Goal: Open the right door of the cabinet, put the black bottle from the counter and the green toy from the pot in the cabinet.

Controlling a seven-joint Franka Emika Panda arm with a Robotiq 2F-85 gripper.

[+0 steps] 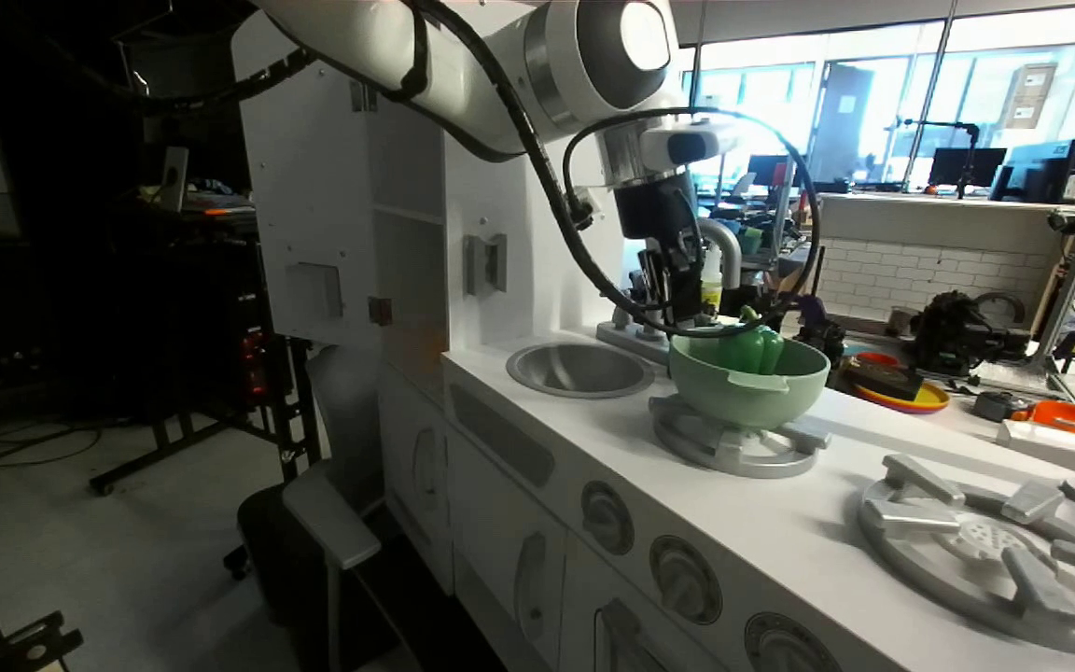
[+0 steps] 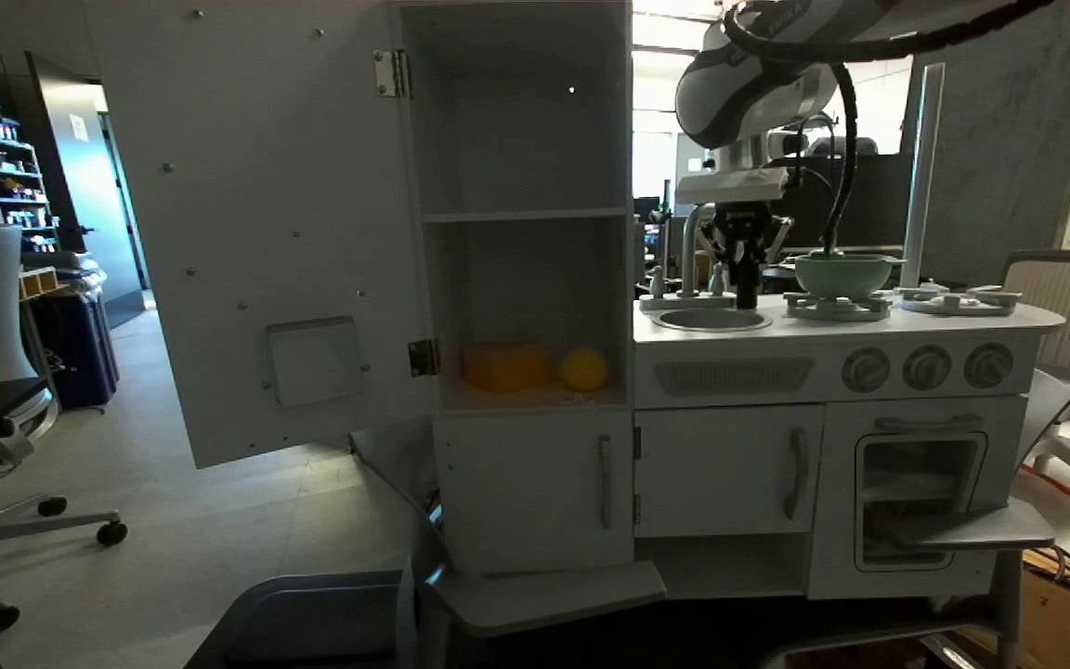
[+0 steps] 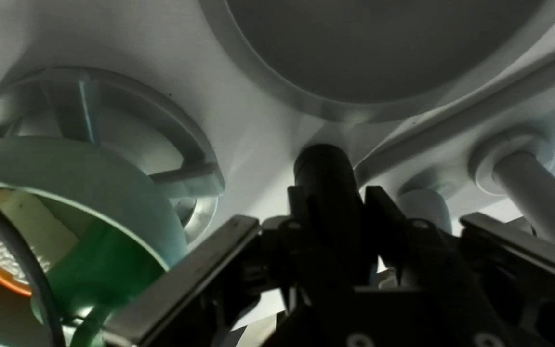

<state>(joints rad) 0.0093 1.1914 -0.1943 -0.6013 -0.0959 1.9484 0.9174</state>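
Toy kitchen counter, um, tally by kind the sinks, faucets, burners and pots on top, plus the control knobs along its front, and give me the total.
Round silver sink: 1
Grey faucet: 1
Burners: 2
Pale green pot: 1
Control knobs: 3
Total: 8

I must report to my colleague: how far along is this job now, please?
Done: the cabinet door stands open. In hand: the gripper appears closed on the black bottle by the sink. Remaining: storing the bottle, then the green toy, which sits in the pot.
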